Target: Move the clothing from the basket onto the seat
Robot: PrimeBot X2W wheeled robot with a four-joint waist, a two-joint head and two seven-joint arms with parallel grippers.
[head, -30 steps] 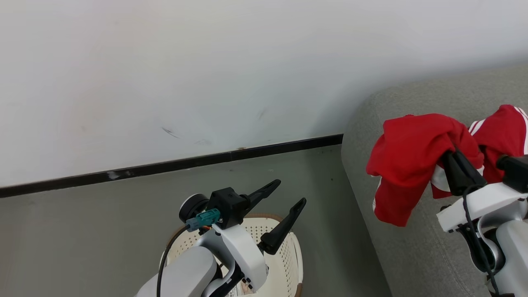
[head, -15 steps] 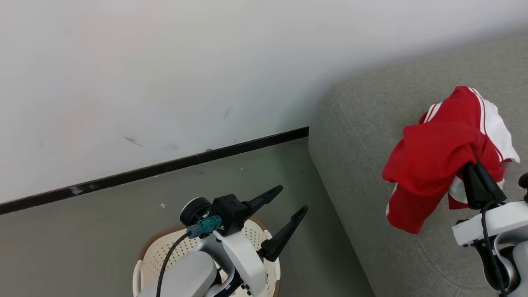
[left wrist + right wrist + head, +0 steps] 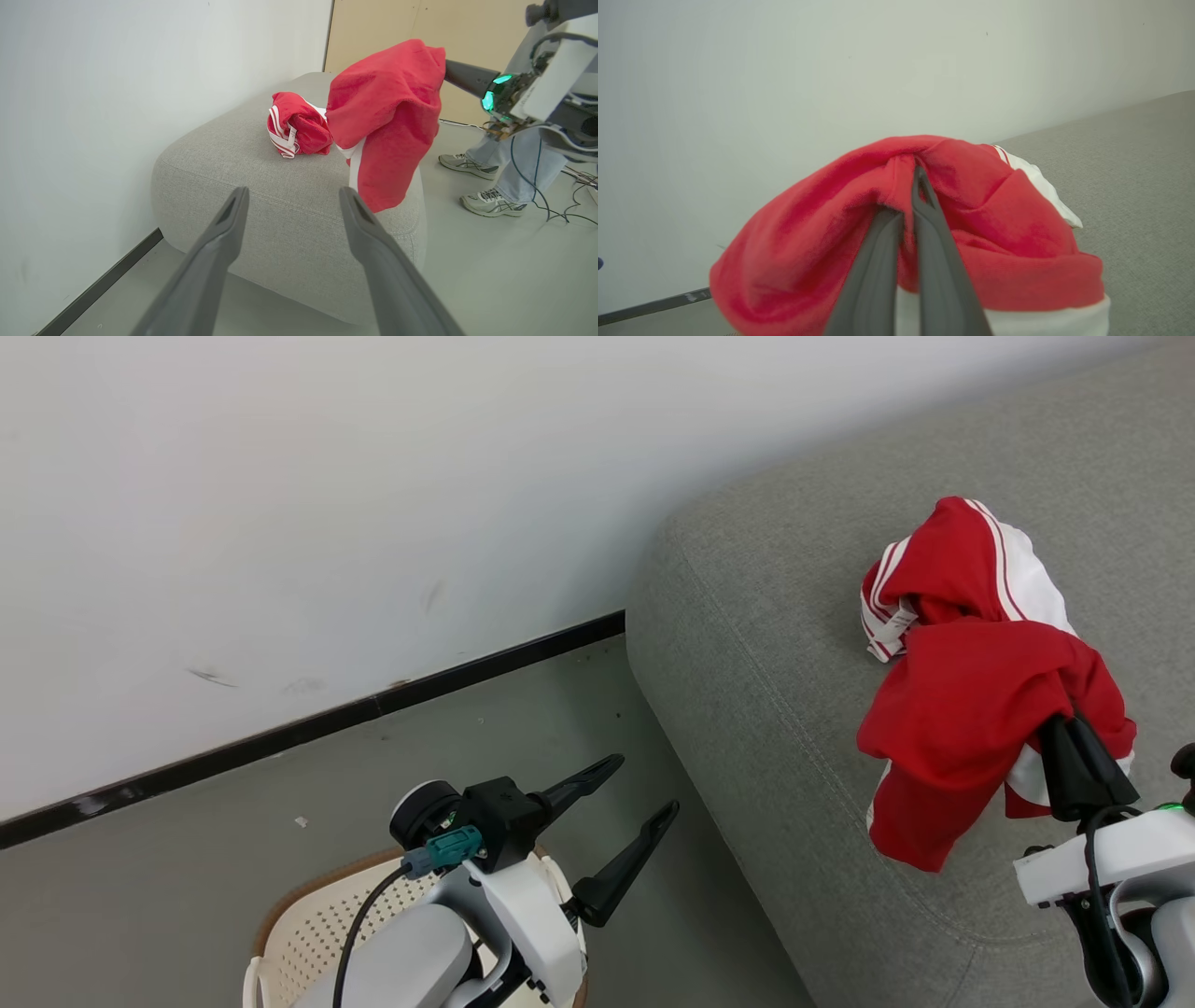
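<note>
Clothing [image 3: 962, 728] is pinched by the right gripper [image 3: 917, 177], fingers pressed together on a fold, red cloth draping toward its 9 o'clock above the grey sofa [image 3: 766, 644]. Best, I judge, to lower until cloth rests on the cushion, away from the edge, then release. A second red garment [image 3: 943, 560] lies at 11 o'clock; the left gripper [image 3: 643, 784] stands spread near the basket [image 3: 308, 933]

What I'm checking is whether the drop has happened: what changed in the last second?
The head camera swung, shifting the whole view. The right claw carried its garment from the edge of the sofa further in over it. Same: that claw shut on it, the other garment lying on the sofa, the left claw open.
</note>
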